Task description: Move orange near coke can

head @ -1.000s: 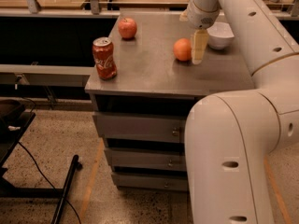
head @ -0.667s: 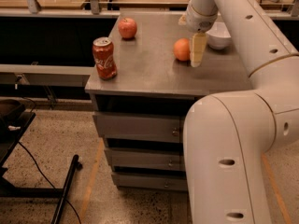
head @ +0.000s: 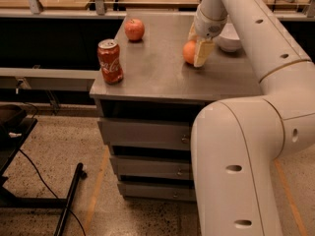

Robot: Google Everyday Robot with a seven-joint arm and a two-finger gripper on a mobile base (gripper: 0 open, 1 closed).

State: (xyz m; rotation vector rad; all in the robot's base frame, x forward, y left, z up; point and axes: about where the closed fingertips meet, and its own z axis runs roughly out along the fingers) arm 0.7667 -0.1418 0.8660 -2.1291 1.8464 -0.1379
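Gripper [head: 198,53] has edged left over the last second and now sits hard against the right side of the orange [head: 188,52], low, near the surface [head: 162,75]. Orange itself hasn't budged: same spot at the right of the surface, resting on it, not lifted. Coke can [head: 110,62] also unchanged, upright near the front left edge, well apart from the orange.

Fingers: you can't tell from this angle whether they're clamped on the orange or just bracketing it. Don't assume a grip.

What it means for you: my read is approach is done and you're at the grasp step. Transport hasn't started, so the task is early.

Next move, as I judge it:
- confirm the grip before you lift; round fruit will roll if only one side is pushed
- carry left and forward across the bare middle of the surface toward the can
- set down just beside the can without knocking it; it stands close to the edge and could tip off

Watch the apple [head: 134,29] at the back left; keep the path in front of it. White bowl [head: 230,37] sits just behind the wrist, so mind it when the arm swings.
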